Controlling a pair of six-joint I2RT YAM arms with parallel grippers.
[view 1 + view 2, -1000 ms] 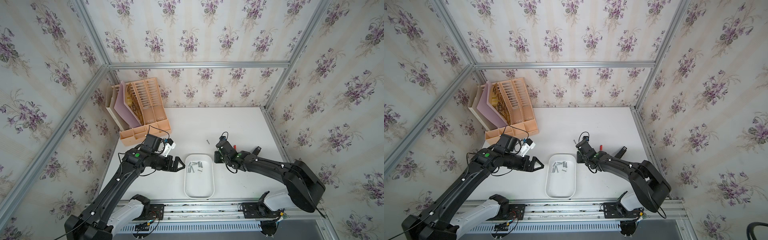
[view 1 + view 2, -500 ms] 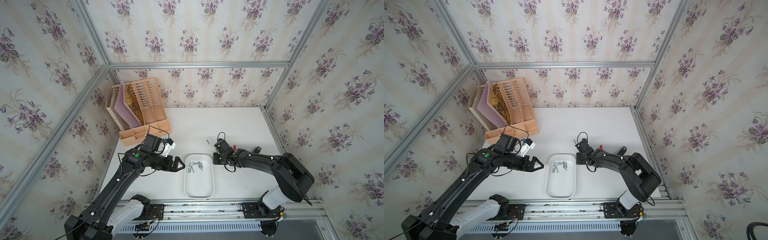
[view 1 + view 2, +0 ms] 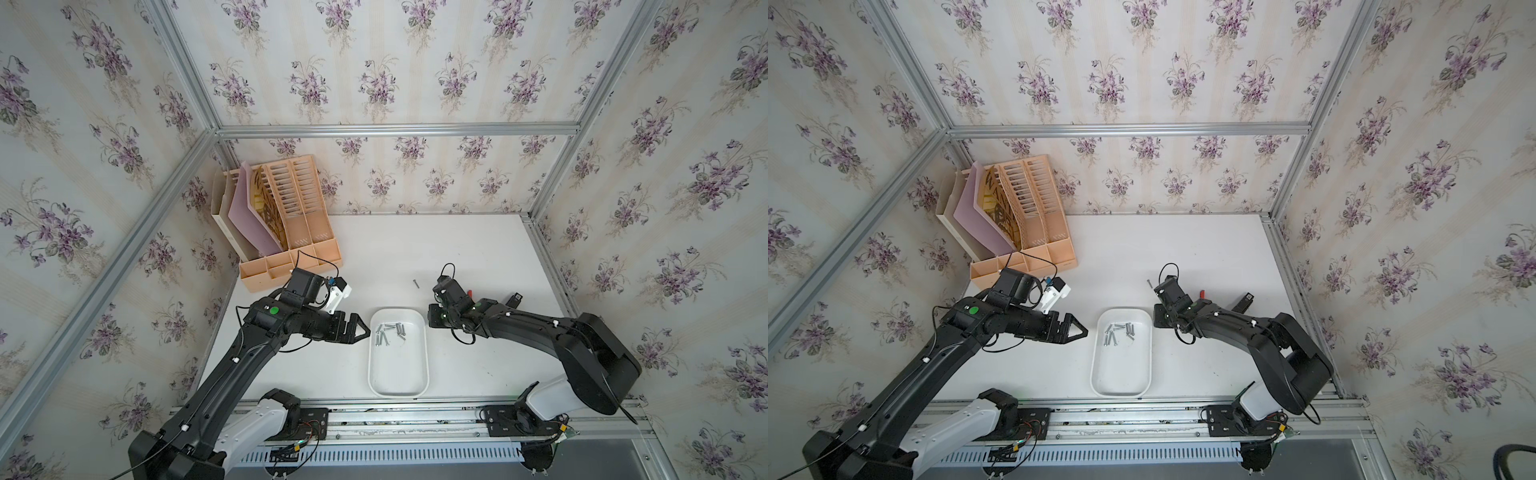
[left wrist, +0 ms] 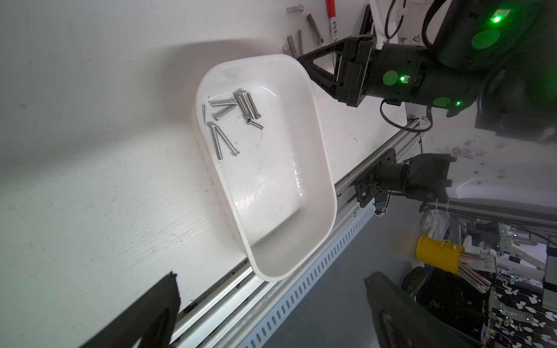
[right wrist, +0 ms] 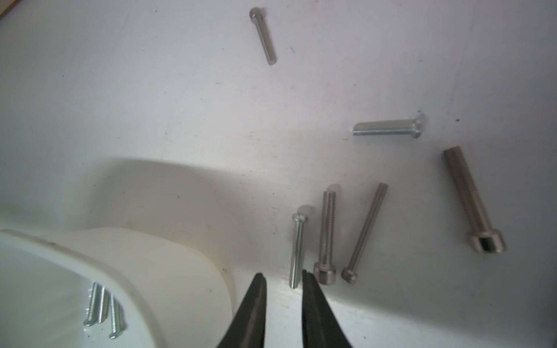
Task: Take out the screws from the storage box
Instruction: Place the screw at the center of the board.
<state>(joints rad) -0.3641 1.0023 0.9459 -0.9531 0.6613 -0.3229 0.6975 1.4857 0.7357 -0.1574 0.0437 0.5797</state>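
Note:
The white storage box (image 3: 398,388) lies at the table's front middle, and several screws (image 3: 388,330) lie loose at its far end, also seen in the left wrist view (image 4: 232,117). More screws (image 5: 327,238) lie on the table just right of the box. My right gripper (image 5: 283,274) sits low beside the box's far right corner (image 3: 430,321), slightly open. One thin screw (image 5: 298,250) lies flat at its fingertips, ungripped. My left gripper (image 3: 362,330) hovers open at the box's left side, holding nothing.
A peach slatted file organiser (image 3: 291,232) stands at the back left. A red-capped marker pen (image 3: 468,293) and a small black object (image 3: 514,298) lie behind the right arm. One stray screw (image 3: 415,283) lies further back. The rail (image 3: 415,415) runs along the front edge.
My right gripper has parted its fingers a little, leaving a screw flat on the table, after lowering slightly. The left arm has stayed put.

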